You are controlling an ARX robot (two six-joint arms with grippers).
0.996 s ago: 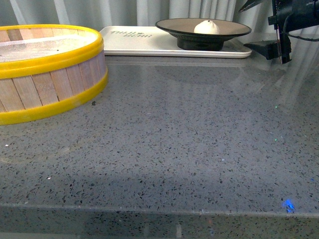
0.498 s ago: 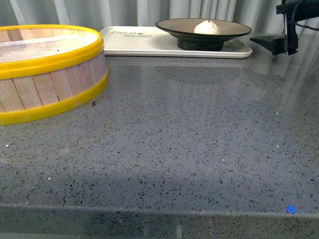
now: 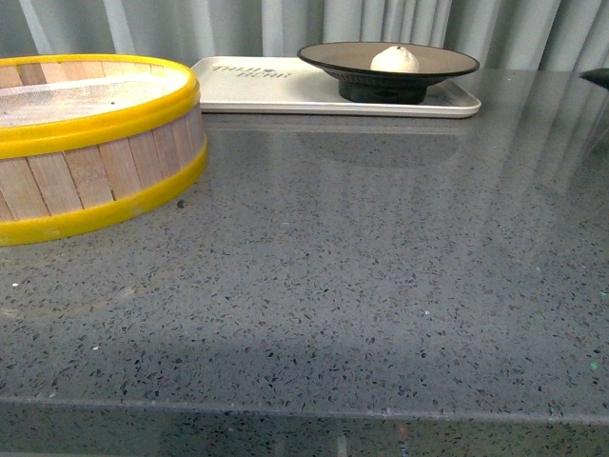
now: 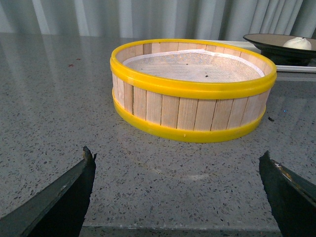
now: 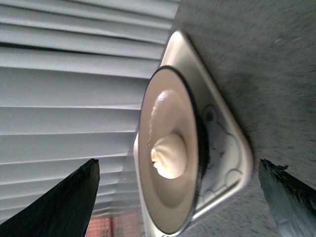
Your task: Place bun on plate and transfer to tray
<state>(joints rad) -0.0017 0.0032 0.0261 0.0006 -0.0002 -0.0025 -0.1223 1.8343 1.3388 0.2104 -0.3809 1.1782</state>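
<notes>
The white pleated bun (image 3: pixel 394 59) sits in the middle of the tan plate (image 3: pixel 333 55) with the black rim. The plate stands on the right part of the cream tray (image 3: pixel 257 86) at the back of the counter. My right gripper (image 5: pixel 178 165) is open, off to the right of the tray and apart from it, facing the bun (image 5: pixel 170 155), plate (image 5: pixel 163 113) and tray (image 5: pixel 222 148). Only a dark fingertip (image 3: pixel 599 76) shows at the front view's right edge. My left gripper (image 4: pixel 177 163) is open and holds nothing, low over the counter on the near side of the steamer basket.
A wooden steamer basket (image 3: pixel 86 143) with yellow rims stands at the left; its white liner (image 4: pixel 192 66) shows nothing on it. Grey speckled counter (image 3: pixel 362 267) runs from the basket and tray to the front edge. Pale curtains hang behind.
My right arm has drawn back to the right, from beside the tray's right end to almost out of the front view. Bun, plate and tray have stayed put.
</notes>
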